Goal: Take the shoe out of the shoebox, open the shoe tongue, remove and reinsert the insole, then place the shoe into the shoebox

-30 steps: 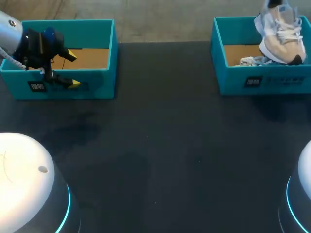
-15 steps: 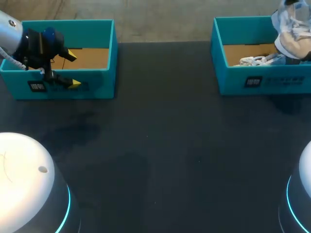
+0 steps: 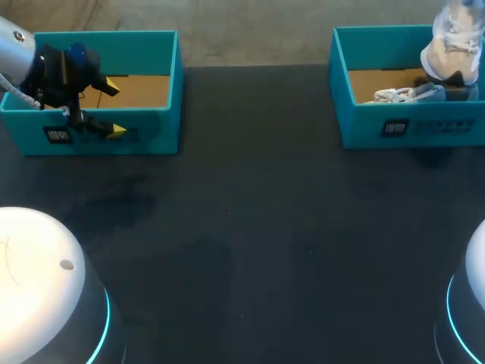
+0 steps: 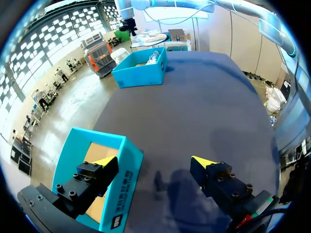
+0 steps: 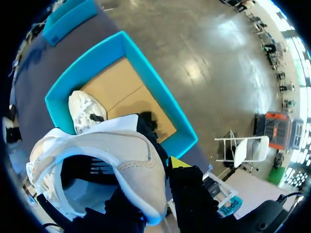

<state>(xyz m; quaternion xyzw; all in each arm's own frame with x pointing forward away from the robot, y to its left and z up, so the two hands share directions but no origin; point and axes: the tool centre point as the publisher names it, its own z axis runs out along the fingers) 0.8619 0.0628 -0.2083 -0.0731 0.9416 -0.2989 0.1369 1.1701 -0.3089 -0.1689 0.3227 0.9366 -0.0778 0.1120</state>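
Observation:
A white and beige shoe (image 3: pixel 453 44) hangs above the right end of the right teal shoebox (image 3: pixel 424 127). In the right wrist view my right gripper (image 5: pixel 164 167) is shut on the heel collar of the shoe (image 5: pixel 121 155), with one yellow tip outside it and the other finger hidden inside. A second white shoe (image 3: pixel 400 95) lies on the box's cardboard floor (image 5: pixel 121 92). My left gripper (image 3: pixel 114 108) is open at the left teal box (image 3: pixel 151 47), its fingers astride the front wall (image 4: pixel 124 179), holding nothing.
The dark table (image 3: pixel 250 227) stretches between the two boxes. The left box shows only its cardboard floor (image 3: pixel 140 91). White arm bases with blue rings sit at the near left (image 3: pixel 45 288) and near right (image 3: pixel 470 303) corners.
The shoe in my right gripper has swung to the right, turning as it went. My left arm has stayed still.

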